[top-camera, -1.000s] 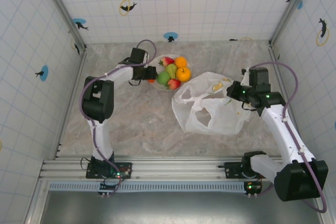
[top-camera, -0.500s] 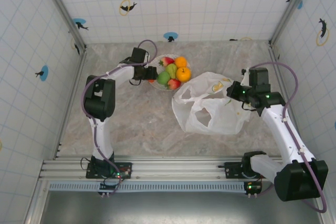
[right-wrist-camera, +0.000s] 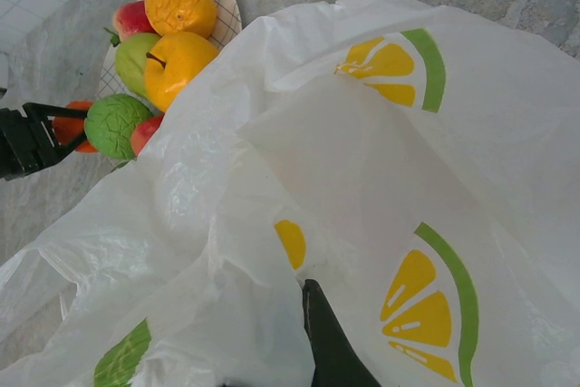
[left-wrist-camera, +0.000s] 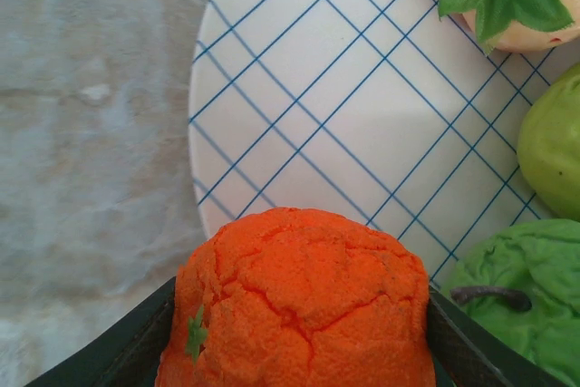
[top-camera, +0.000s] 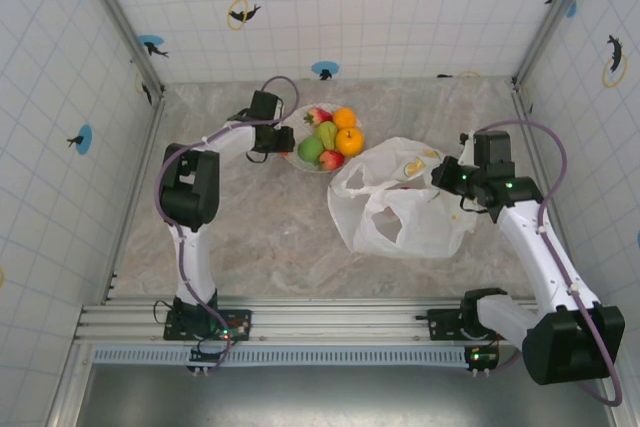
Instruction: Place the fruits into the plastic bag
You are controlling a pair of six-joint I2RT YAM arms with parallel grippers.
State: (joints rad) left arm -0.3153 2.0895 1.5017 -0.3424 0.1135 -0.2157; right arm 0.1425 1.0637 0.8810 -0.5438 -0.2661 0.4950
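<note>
Since the orange (left-wrist-camera: 304, 287) lies at the edge of the white grid plate (left-wrist-camera: 299, 88), clear of the other fruits (top-camera: 330, 137) heaped there, the left gripper (left-wrist-camera: 299, 360) clamps its sides. The right gripper (top-camera: 446, 178), closed, pinches the plastic bag (right-wrist-camera: 362, 178) beside the plate, probably to hold its mouth up.

The fruits (top-camera: 328, 137), red, orange and green, lie heaped on a white gridded plate (left-wrist-camera: 299, 88), one orange (left-wrist-camera: 299, 305) at its rim, just beside the crumpled, citrus-printed plastic bag (top-camera: 400, 202).
</note>
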